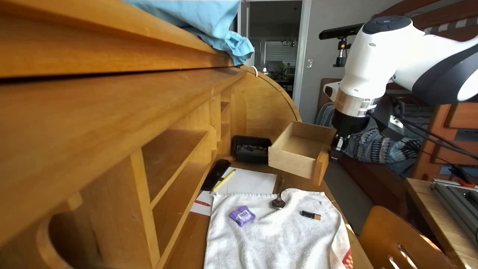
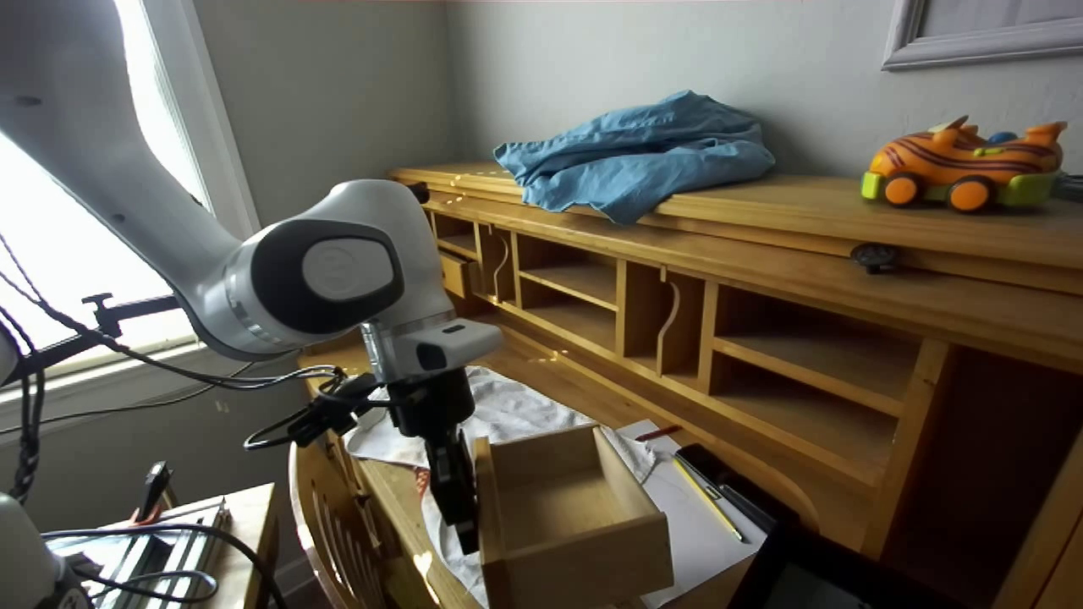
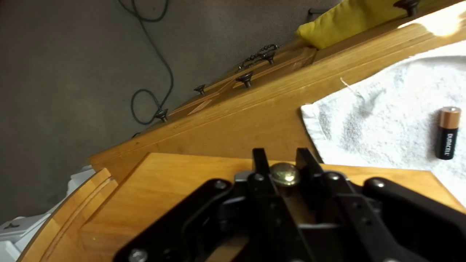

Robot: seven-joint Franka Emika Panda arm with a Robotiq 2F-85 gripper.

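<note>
A light wooden drawer (image 1: 298, 144), open at the top, is at the desk's far end in an exterior view; it also shows in an exterior view (image 2: 563, 495). My gripper (image 3: 281, 152) is shut on the drawer's round brass-coloured knob (image 3: 285, 174), which fills the gap between the fingers. The gripper (image 1: 338, 151) points down along the outside of the drawer's front panel (image 1: 320, 164). The drawer is empty inside and appears raised and slightly tilted over the desk edge. The drawer hangs clear of the desk.
A white towel (image 1: 269, 239) bears a purple packet (image 1: 242, 215), a dark spoon (image 1: 278, 202) and a battery (image 1: 310, 215). Behind are paper (image 1: 257, 181), a yellow pencil (image 1: 223, 181), a black case (image 1: 216, 173) and a black tray (image 1: 252, 158). Shelves (image 2: 812, 338) line the desk; a chair (image 1: 399, 239) stands in front.
</note>
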